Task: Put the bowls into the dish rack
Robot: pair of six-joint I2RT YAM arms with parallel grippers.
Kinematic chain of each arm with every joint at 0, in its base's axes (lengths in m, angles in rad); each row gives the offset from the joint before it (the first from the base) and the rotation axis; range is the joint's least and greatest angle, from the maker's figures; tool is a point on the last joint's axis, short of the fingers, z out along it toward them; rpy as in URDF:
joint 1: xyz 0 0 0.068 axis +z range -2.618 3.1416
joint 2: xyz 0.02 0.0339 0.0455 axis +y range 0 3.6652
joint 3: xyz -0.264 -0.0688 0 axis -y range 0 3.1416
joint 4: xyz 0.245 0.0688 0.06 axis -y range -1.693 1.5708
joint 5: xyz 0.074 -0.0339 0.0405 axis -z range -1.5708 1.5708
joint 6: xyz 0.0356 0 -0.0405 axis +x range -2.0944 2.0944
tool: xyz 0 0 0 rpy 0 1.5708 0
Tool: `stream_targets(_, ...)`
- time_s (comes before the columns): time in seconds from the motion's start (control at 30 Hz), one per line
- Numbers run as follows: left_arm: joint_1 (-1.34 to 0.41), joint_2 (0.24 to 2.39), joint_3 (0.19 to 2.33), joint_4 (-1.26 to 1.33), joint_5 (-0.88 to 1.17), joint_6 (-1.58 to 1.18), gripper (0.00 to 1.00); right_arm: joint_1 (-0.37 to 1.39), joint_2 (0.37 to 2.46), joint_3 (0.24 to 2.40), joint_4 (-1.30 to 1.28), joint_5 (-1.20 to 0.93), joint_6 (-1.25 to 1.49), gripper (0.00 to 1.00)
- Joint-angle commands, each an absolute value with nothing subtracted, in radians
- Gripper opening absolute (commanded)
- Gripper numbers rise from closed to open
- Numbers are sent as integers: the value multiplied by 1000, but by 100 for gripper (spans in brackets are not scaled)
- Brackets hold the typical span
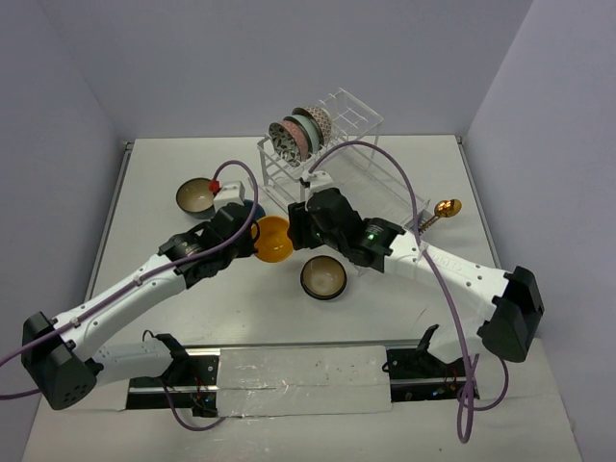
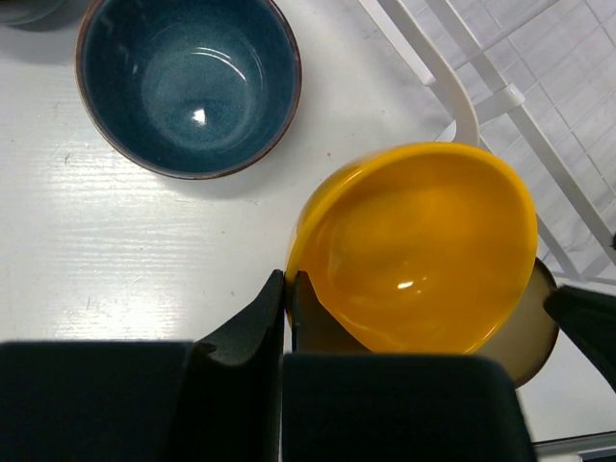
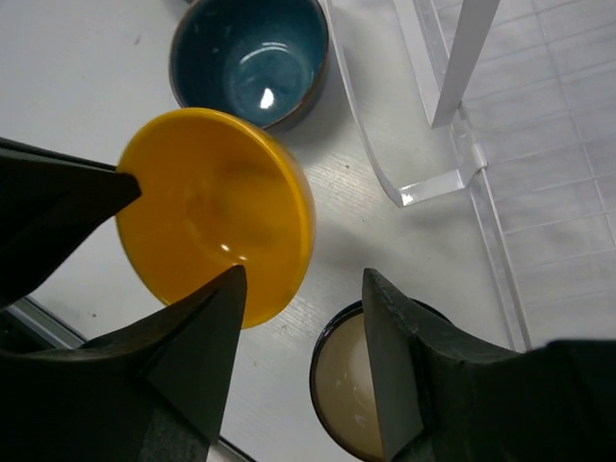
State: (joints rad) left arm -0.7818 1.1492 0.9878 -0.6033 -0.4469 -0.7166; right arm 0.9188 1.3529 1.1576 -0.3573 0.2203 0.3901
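Observation:
My left gripper (image 2: 287, 289) is shut on the rim of a yellow bowl (image 2: 423, 250) and holds it tilted above the table, in front of the dish rack (image 1: 337, 144). The bowl also shows in the top view (image 1: 273, 239) and the right wrist view (image 3: 217, 207). My right gripper (image 3: 303, 279) is open and empty just right of the yellow bowl, with its left finger close to the bowl's edge. A brown bowl with a cream inside (image 1: 323, 278) sits on the table below it. A dark blue bowl (image 2: 188, 82) stands beside the rack's corner. Several bowls (image 1: 300, 135) stand in the rack's upper shelf.
Another brown bowl (image 1: 195, 196) sits at the far left of the table. A gold spoon (image 1: 446, 208) lies right of the rack. The rack's clear leg (image 3: 423, 144) and white frame (image 2: 462, 96) are close to both grippers.

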Motion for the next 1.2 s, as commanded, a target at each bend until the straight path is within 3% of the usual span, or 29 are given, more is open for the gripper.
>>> stream_targets(0.0, -792, 1105, 1046, -577, -477, -700, 0, 927, 1380, 1221, -393, 251, 414, 58)
stream_targets(0.67, -798, 1071, 1048, -572, -460, -690, 0, 934, 1534, 1341, -433, 242, 416, 32)
stream_targets(0.9, -798, 1058, 1035, -569, -465, -692, 0, 945, 1540, 1361, -451, 293, 408, 5)
stream_targets(1.0, -798, 1054, 1031, -574, -480, -707, 10, 945, 1523, 1371, -466, 328, 394, 0)
stream_targets(1.03, -798, 1051, 1031, -575, -491, -718, 25, 945, 1519, 1380, -475, 363, 388, 0)
stream_targets(1.1, -796, 1046, 1031, -577, -505, -735, 43, 945, 1506, 1403, -494, 412, 368, 0)
stream_targets(1.13, -793, 1042, 1032, -581, -514, -745, 57, 945, 1503, 1414, -512, 467, 359, 0)
stream_targets(1.17, -785, 1040, 1034, -583, -514, -750, 63, 945, 1502, 1426, -524, 500, 339, 0)
